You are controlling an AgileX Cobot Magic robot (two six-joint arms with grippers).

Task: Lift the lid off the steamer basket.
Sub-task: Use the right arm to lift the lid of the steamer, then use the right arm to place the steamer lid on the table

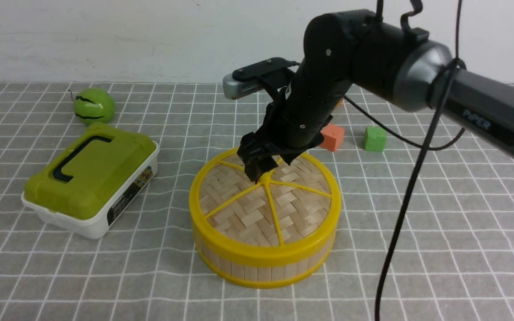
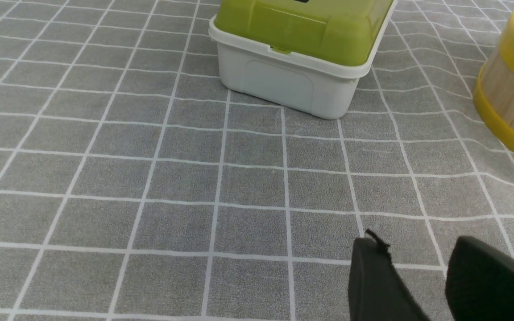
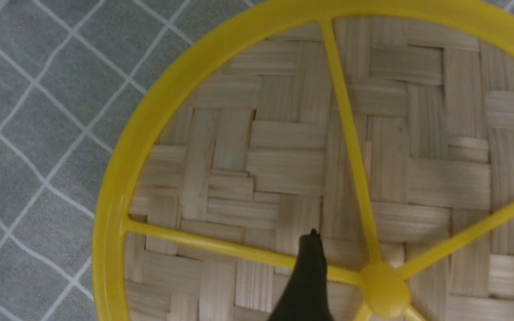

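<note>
My right jaws stand spread astride the centre knob (image 3: 384, 290) of the lid (image 1: 257, 209); I should sink, pinch it squarely, then lift straight off the steamer basket (image 1: 261, 269).

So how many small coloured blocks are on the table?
2 in plain view: an orange block and a green block, side by side beyond the steamer basket, towards the right. The right arm may hide more.
</note>
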